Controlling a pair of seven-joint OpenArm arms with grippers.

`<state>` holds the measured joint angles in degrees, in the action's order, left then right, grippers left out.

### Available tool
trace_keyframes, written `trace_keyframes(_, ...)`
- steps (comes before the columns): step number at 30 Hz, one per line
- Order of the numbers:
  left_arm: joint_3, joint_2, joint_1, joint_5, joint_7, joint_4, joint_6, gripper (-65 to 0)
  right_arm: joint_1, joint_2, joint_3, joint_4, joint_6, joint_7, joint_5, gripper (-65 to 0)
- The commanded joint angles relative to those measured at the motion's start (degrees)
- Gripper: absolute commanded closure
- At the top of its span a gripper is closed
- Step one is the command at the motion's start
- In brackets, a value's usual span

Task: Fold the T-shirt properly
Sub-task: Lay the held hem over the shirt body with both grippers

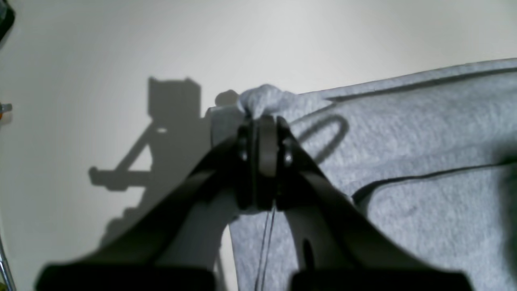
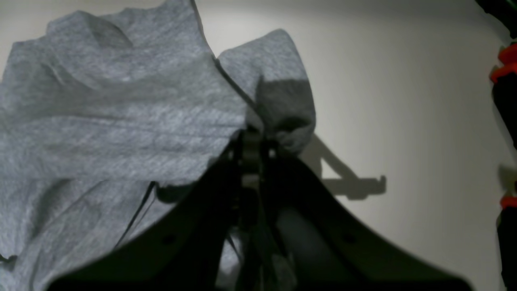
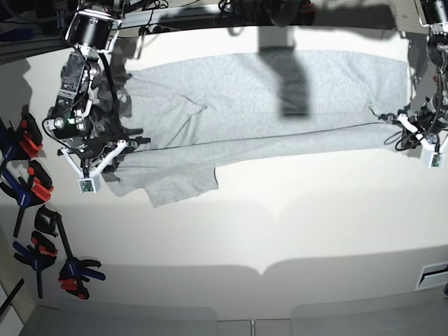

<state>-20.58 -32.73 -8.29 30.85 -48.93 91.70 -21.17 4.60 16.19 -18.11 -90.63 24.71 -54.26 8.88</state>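
Observation:
The light grey T-shirt [image 3: 266, 105] lies stretched sideways across the far part of the white table [image 3: 280, 231], plain side up, with a long fold line along its middle. In the base view my left gripper [image 3: 387, 117] is at the shirt's right end and my right gripper [image 3: 131, 142] at its left end. The left wrist view shows the left gripper [image 1: 264, 120] shut on a bunched corner of the T-shirt [image 1: 404, 141]. Seen from the right wrist, the right gripper [image 2: 252, 139] is shut on an edge of the T-shirt [image 2: 121, 113], and a flap stands up beside it.
Several spring clamps [image 3: 31, 161] with red and blue grips lie along the table's left edge, with more [image 3: 70, 269] nearer the front. Red-tipped clamps [image 2: 505, 76] show at the right of the right wrist view. Cables and arm bases run along the back edge.

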Motion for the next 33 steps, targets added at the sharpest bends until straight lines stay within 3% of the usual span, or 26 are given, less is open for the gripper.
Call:
trace_keyframes(1, -0.48, -1.27, 0.02, 0.28, 0.96, 1.01, 0.20, 0.0, 1.05, 0.79, -0.31, -1.18, 0.44, 0.76, 0.11, 0.0)
trace_keyframes(5, -0.48, -1.27, -2.08, 0.26, 0.96, 1.01, 0.17, 0.0, 1.03, 0.81, -0.31, -1.18, 0.44, -1.27, 0.22, -0.3)
trace_keyframes(8, -0.48, -1.25, -3.04, 1.16, 0.92, 1.01, 0.17, 0.0, 0.90, 0.81, -0.31, -1.18, 0.42, -1.03, 2.23, -25.8)
trace_keyframes(10, -0.48, -1.25, -3.30, 2.45, 0.66, 1.01, 0.17, 0.0, 1.01, 0.81, -0.31, -1.18, 0.44, -0.02, 3.74, -34.2)
trace_keyframes(12, -0.48, -1.25, -3.26, 4.00, 0.61, 1.01, 0.15, 0.0, 1.36, 0.81, -0.31, -1.18, 0.42, 2.03, 3.74, -34.3)
trace_keyframes(17, -0.48, -1.25, -3.26, 4.37, 0.98, 1.01, 0.15, 0.0, 2.97, 0.72, -0.26, -1.03, 0.39, 15.17, 3.58, -34.2)
trace_keyframes(20, -0.48, -1.27, -3.26, 4.63, 1.20, 1.01, 0.15, 0.0, 6.49, -0.11, -0.24, 2.29, 0.48, 16.13, 3.43, -34.0)
trace_keyframes(24, -0.48, -1.25, -3.26, 5.68, 1.46, 1.01, 0.15, 0.0, 14.25, -1.33, -0.20, 14.91, 1.64, 15.80, 0.83, -34.0)
trace_keyframes(29, -0.48, -1.25, -3.26, 5.66, 1.44, 1.01, 0.13, 0.0, 23.69, -1.40, 2.01, 35.19, 8.55, 16.96, 0.28, -34.0)
trace_keyframes(33, -0.48, -1.25, -3.26, 5.66, 1.44, 1.01, 0.15, 0.0, 28.24, -1.40, 7.82, 47.50, 8.81, 22.27, -3.37, -34.0)
